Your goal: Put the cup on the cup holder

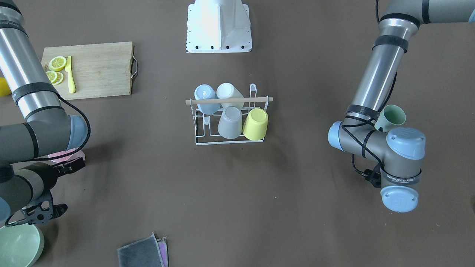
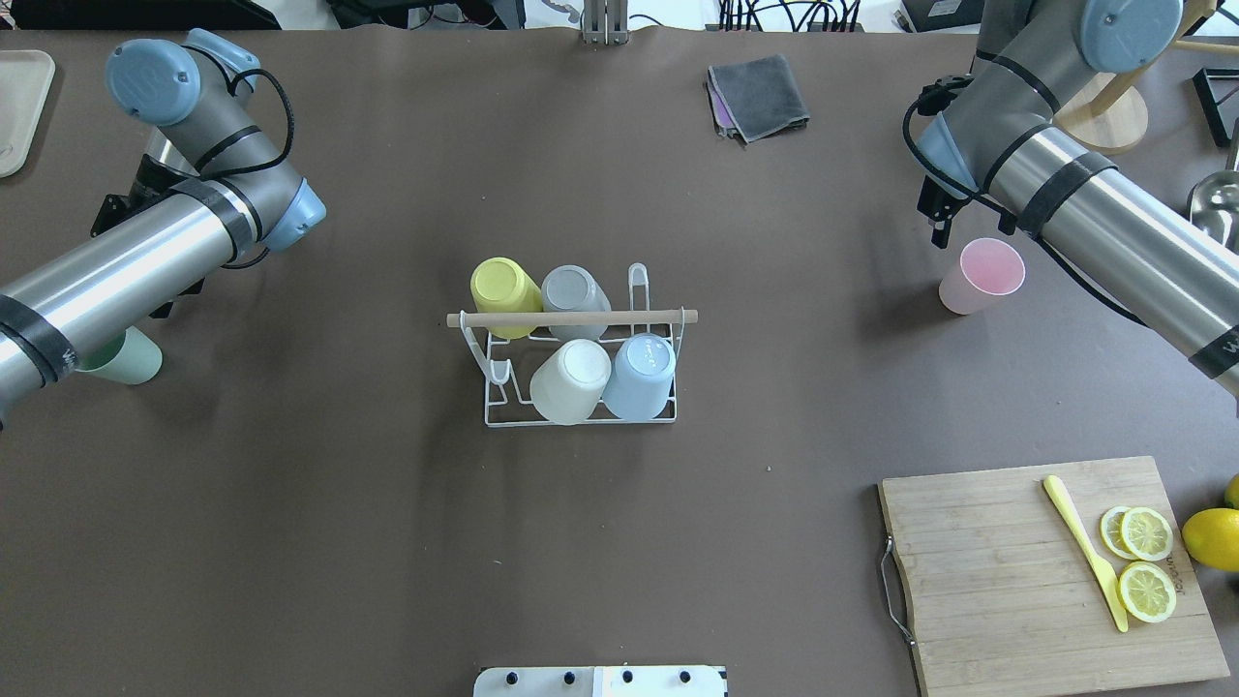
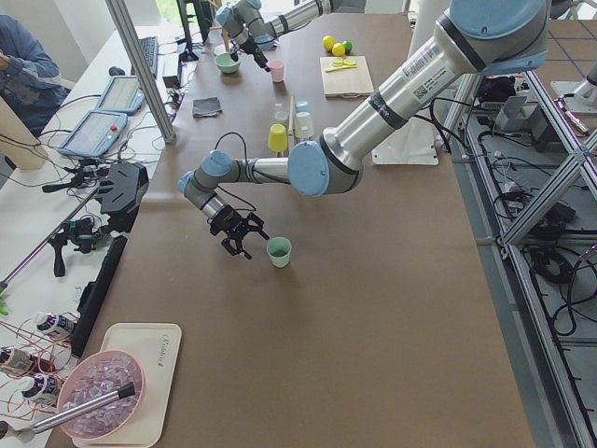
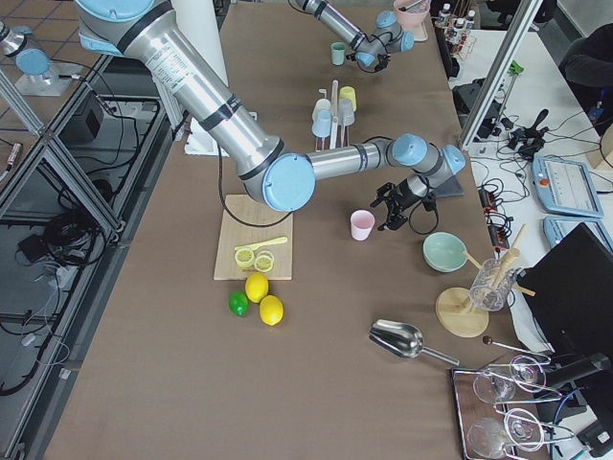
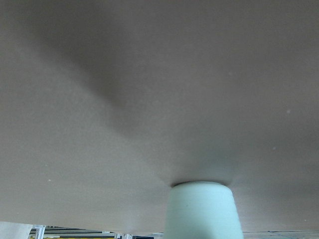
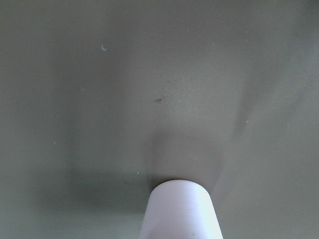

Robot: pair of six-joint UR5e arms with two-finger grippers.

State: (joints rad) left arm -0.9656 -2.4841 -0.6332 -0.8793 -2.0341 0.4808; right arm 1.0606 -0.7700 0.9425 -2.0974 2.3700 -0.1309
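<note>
While arms crouch, left gripper [image 3: 250, 245] by green cup [image 3: 278, 251], right gripper [image 4: 391, 218] by pink cup [image 4: 362, 225] (both open).

A long brown-covered bench [image 3: 373, 308] stands beside an aluminium frame post [image 3: 140, 70], with a white side desk [image 3: 37, 224] carrying tablets [image 3: 93, 133], evenly lit.

Left arm [image 1: 382, 78], right arm [image 1: 22, 70]: silver tubes toward white base [image 1: 219, 26], black bands; beyond, grey joints, blue screwed caps, black cables, white lettering. Farthest from base, left gripper [image 3: 244, 246], right gripper [image 4: 392, 220]: black.
</note>
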